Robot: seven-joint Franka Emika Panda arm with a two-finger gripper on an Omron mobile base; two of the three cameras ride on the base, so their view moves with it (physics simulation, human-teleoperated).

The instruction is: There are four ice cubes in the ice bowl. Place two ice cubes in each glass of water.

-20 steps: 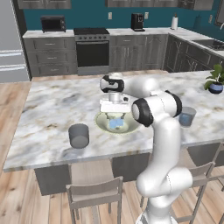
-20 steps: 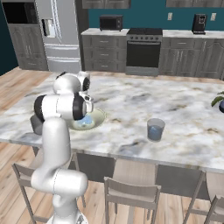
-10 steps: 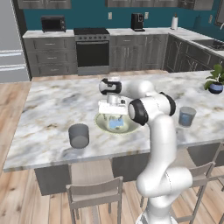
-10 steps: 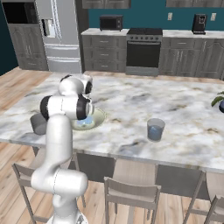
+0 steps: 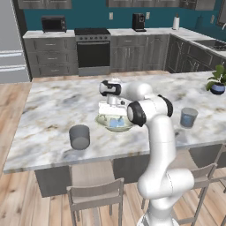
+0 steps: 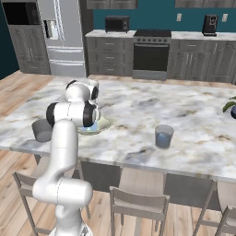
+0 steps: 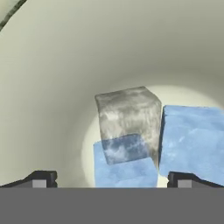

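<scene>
Left of centre in the left base view, a grey glass of water (image 5: 80, 136); mid-frame, ice bowl (image 5: 102, 120) under the gripper (image 5: 113, 115), fingers spread wide above ice cubes (image 7: 131, 131); right, second glass (image 5: 188, 117).

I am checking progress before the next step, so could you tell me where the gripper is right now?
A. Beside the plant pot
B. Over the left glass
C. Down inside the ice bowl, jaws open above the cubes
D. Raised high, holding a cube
C: the hand view shows the open gripper just above the ice cubes within the ice bowl.
</scene>
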